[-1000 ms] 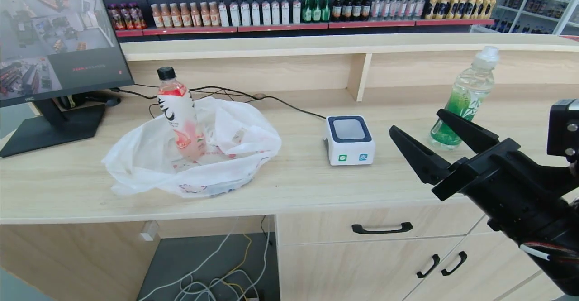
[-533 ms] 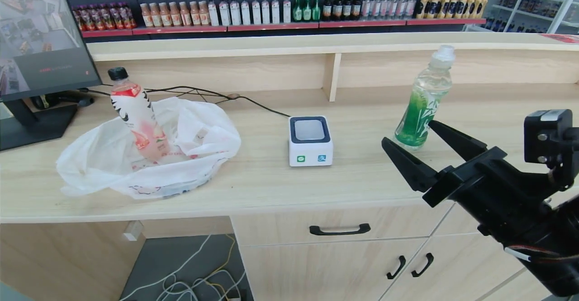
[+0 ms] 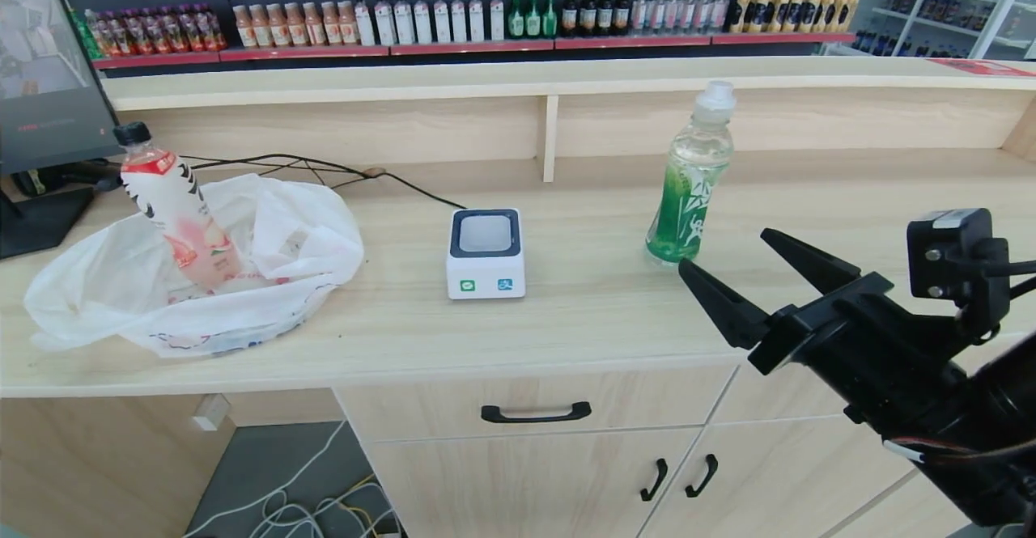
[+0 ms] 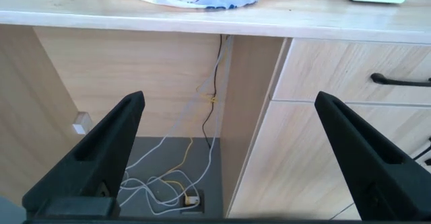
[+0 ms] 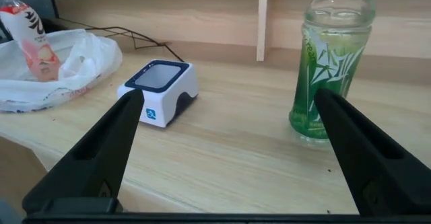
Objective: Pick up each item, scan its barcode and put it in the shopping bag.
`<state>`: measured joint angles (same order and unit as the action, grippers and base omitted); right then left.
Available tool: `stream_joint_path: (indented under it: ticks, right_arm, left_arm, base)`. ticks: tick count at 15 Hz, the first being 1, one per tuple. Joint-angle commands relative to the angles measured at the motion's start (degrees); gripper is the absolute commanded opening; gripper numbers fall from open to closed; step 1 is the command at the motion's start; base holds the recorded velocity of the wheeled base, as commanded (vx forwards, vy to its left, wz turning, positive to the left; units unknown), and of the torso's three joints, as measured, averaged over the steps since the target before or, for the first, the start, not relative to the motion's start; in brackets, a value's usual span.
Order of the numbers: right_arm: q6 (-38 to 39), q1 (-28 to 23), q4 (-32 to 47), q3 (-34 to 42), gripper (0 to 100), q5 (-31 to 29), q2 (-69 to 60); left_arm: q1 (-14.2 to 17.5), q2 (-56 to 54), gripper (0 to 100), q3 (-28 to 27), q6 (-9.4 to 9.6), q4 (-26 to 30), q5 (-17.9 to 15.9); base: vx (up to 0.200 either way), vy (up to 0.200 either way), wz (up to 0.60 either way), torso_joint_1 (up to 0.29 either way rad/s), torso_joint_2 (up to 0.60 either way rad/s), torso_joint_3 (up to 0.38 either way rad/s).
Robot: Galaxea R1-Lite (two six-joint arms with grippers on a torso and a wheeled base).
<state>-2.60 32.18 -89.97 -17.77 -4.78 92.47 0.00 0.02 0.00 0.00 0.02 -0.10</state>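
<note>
White scanner (image 3: 485,253) btwn bag (image 3: 312,235) & green bottle (image 3: 689,190).

pale wood counter (image 3: 566,311) – drawers below; stocked drink shelves (image 3: 453,24) behind.

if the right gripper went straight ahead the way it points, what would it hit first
The right gripper would most likely meet the green bottle, upright on the counter just ahead. It lines up with one finger rather than the open gap, though depth is unclear.
</note>
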Motion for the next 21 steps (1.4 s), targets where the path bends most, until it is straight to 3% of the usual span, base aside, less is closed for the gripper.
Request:
stream_joint_path:
  ticks: [1,9,21]
  right_arm:
    - [-0.04,-2.21,-0.03,0.02,100,0.03,2.1]
    - [0.49,-10.3,-0.03,-7.45,100,0.03,10.1]
    - [3.91,-13.2,-0.03,-17.03,100,0.82,19.77]
  left_arm:
    - [0.0,-0.02,100,0.0,0.0,-0.02,0.01]
    - [0.0,-0.02,100,0.0,0.0,-0.02,0.01]
    - [0.0,-0.02,100,0.0,0.0,-0.02,0.01]
  base:
    - [0.0,0.0,0.0,0.0,0.0,0.0]
    - [0.0,0.0,0.0,0.0,0.0,0.0]
    - [0.0,0.0,0.0,0.0,0.0,0.0]
